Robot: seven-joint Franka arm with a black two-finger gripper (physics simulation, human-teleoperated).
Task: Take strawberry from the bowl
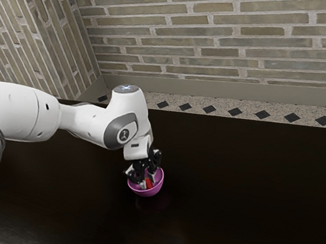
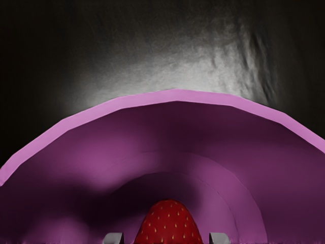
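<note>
In the exterior view my gripper reaches down into the pink-purple bowl, its fingers apart on either side of the red strawberry. The wrist view has the strawberry low inside the bowl, its tip rising between the two grey fingertips of the gripper. A narrow gap stands between the visible fruit and each fingertip, so the gripper is open around it. The strawberry's lower part is cut off at the wrist view's edge.
The bowl stands on a dark, glossy table. Behind the table are a brick wall and a speckled strip with dark diamonds. My arm comes in from the exterior view's left, above the table.
</note>
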